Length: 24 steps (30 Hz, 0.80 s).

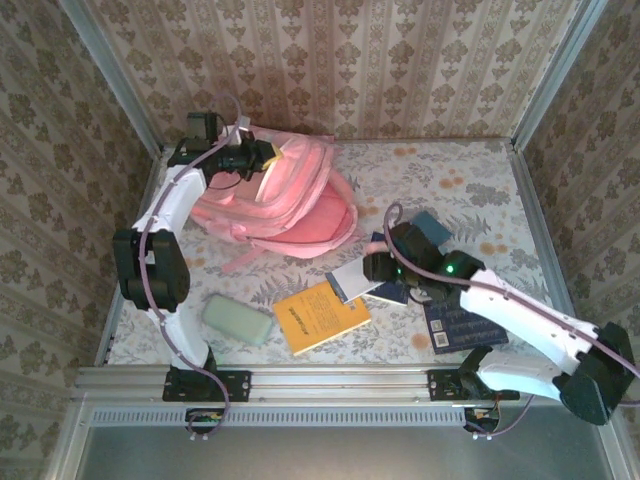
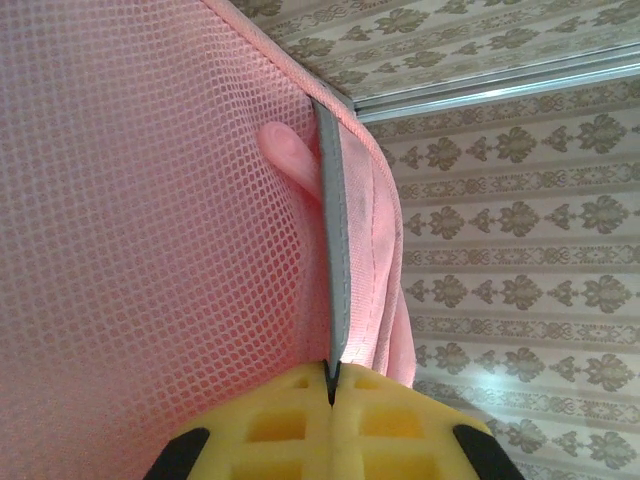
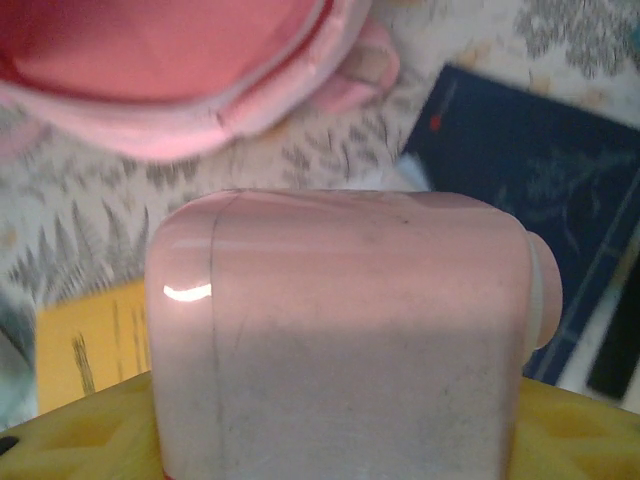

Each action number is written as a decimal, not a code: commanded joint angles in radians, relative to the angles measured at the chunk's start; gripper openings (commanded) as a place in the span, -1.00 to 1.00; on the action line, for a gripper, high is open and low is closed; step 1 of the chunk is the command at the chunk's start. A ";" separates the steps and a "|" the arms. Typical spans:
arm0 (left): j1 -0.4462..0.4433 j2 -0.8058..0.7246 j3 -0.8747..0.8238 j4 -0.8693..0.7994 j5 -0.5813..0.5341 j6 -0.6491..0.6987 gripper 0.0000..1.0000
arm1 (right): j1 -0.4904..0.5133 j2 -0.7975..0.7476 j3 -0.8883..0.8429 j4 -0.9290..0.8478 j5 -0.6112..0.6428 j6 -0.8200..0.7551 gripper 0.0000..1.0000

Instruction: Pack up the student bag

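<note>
Seen from the top camera, the large soft pink fabric backpack (image 1: 285, 200) lies on the floral-patterned tablecloth (image 1: 470, 185) toward the far left of the table, with its straps trailing toward the near side. The left gripper (image 1: 262, 155) reaches over the backpack's far upper edge, yellow fingers on the fabric there. The right gripper (image 1: 372, 272) sits just to the near right of the backpack, with a pale rounded rectangular box (image 1: 350, 282) at its tips. On the near side of that box lies a yellow softcover book (image 1: 320, 316), and left of the book is a pale green oblong case (image 1: 238, 320). A dark blue book with pale printing (image 1: 462, 325) lies beneath the right forearm, and a second dark blue book (image 1: 432, 226) shows beyond the gripper. In the left wrist view, the left gripper (image 2: 330, 385) is clenched. Its yellow pads are pressed together on a narrow grey strip (image 2: 334, 250) that runs along the edge of the backpack's pink mesh panel (image 2: 150, 220). A small pink loop (image 2: 285, 150) sits beside the strip, and the wallpapered wall (image 2: 520, 220) shows behind. In the right wrist view, the right gripper (image 3: 330, 440) is grasping the box (image 3: 340, 320), which looks glossy pale pink here and spans the space between the yellow fingers (image 3: 70, 435). Beyond it are the backpack (image 3: 170, 60) at the top, the yellow book (image 3: 85, 345) at the left and a dark blue cover (image 3: 520, 190) at the right. I cannot tell which of the blue books this cover belongs to.
</note>
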 commanded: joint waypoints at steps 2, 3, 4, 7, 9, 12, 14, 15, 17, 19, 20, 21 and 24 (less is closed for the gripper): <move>0.007 -0.028 0.100 -0.001 0.110 -0.039 -1.00 | -0.075 0.187 0.177 0.229 -0.155 -0.035 0.11; 0.006 -0.031 0.108 -0.006 0.118 -0.039 -1.00 | -0.084 0.227 0.220 0.243 -0.164 -0.039 0.11; 0.005 -0.034 0.115 -0.008 0.128 -0.039 -1.00 | -0.091 0.297 0.269 0.260 -0.174 -0.044 0.11; 0.003 -0.046 0.117 0.011 0.153 -0.055 -1.00 | -0.120 0.449 0.397 0.312 -0.209 -0.038 0.11; -0.002 -0.051 0.101 0.063 0.179 -0.092 -1.00 | -0.138 0.562 0.474 0.357 -0.265 -0.003 0.12; -0.010 -0.056 0.060 0.240 0.227 -0.243 -1.00 | -0.163 0.708 0.541 0.509 -0.385 0.087 0.14; -0.010 -0.063 0.056 0.306 0.239 -0.302 -1.00 | -0.173 0.761 0.536 0.667 -0.454 0.168 0.14; -0.010 -0.069 0.065 0.307 0.239 -0.309 -1.00 | -0.176 0.782 0.521 0.792 -0.496 0.212 0.14; -0.010 -0.074 0.084 0.303 0.239 -0.317 -1.00 | -0.176 0.821 0.503 0.992 -0.554 0.291 0.13; -0.010 -0.072 0.098 0.307 0.240 -0.335 -1.00 | -0.169 0.867 0.514 1.113 -0.592 0.362 0.13; -0.012 -0.070 0.102 0.317 0.243 -0.345 -1.00 | -0.164 0.890 0.525 1.160 -0.602 0.391 0.13; -0.014 -0.066 0.107 0.318 0.245 -0.351 -1.00 | -0.155 0.912 0.538 1.192 -0.606 0.412 0.13; -0.022 -0.056 0.112 0.348 0.250 -0.388 -1.00 | -0.125 0.978 0.617 1.139 -0.606 0.405 0.14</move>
